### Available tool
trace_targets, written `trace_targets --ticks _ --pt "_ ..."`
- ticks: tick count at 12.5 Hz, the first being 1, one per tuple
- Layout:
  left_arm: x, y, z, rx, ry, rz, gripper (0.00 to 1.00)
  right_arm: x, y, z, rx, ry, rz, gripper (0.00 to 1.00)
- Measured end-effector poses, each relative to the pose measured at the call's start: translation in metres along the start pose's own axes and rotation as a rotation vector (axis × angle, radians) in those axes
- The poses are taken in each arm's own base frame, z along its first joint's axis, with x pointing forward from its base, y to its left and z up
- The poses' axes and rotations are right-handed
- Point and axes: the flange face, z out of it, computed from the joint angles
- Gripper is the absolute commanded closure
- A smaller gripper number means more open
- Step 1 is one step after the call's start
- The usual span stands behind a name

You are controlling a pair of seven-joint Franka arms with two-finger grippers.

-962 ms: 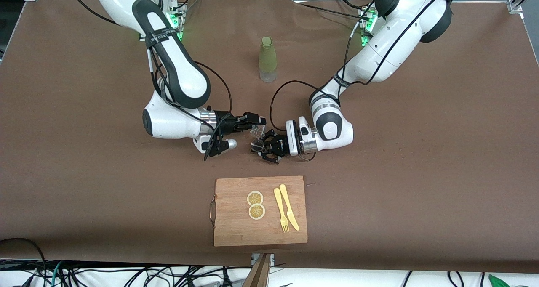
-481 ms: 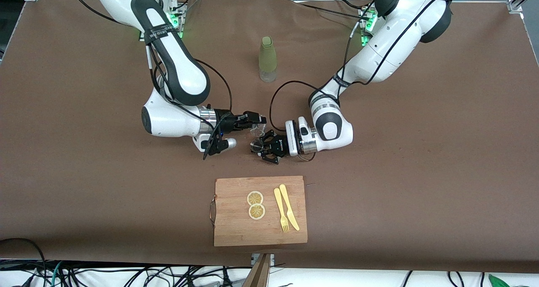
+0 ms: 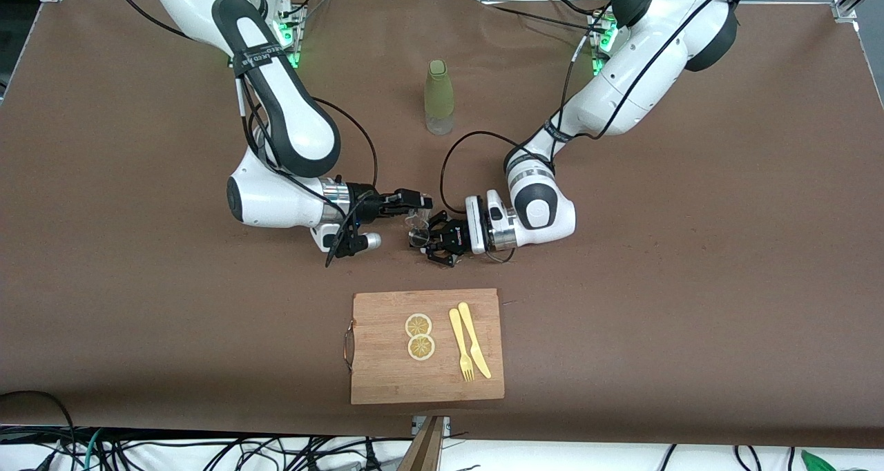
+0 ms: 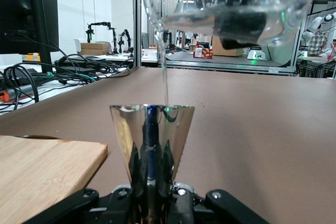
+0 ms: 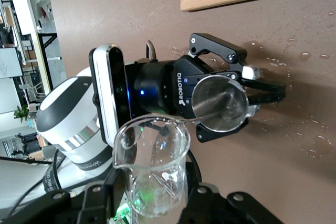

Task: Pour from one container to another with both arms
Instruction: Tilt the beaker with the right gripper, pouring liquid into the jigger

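Note:
My right gripper (image 3: pixel 413 204) is shut on a clear glass beaker (image 3: pixel 418 217), tipped over toward the left arm. In the right wrist view the beaker (image 5: pixel 155 166) sits between the right gripper (image 5: pixel 155 199) jaws, spout forward. My left gripper (image 3: pixel 429 239) is shut on a shiny metal cone cup (image 3: pixel 416 235), held upright just under the beaker. In the left wrist view a thin stream of water (image 4: pixel 164 77) falls from the beaker (image 4: pixel 226 3) into the cone cup (image 4: pixel 152 129), which the left gripper (image 4: pixel 151 177) clamps low down.
A green bottle (image 3: pixel 439 98) stands farther from the camera, mid-table. A wooden cutting board (image 3: pixel 387 367) lies nearer the camera, carrying two lemon slices (image 3: pixel 418 324) and a yellow fork and knife (image 3: pixel 469 347). Water drops (image 5: pixel 304 56) dot the brown cloth by the cup.
Both grippers have stayed almost in place, beaker and cup still together. The grips are unchanged.

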Motion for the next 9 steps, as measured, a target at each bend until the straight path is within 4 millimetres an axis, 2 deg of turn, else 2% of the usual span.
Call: trace_targets --ticks 6,9 --pt "0.0012 0.0045 0.0054 -0.004 0.004 -0.003 1.0 0.0017 0.0053 0.0039 -0.004 -0.001 0.071 0.86" --pt "0.0024 0.0037 0.0057 0.001 0.009 -0.006 1.0 0.0055 -0.0031 -0.0014 0.004 0.011 0.107 0.86"
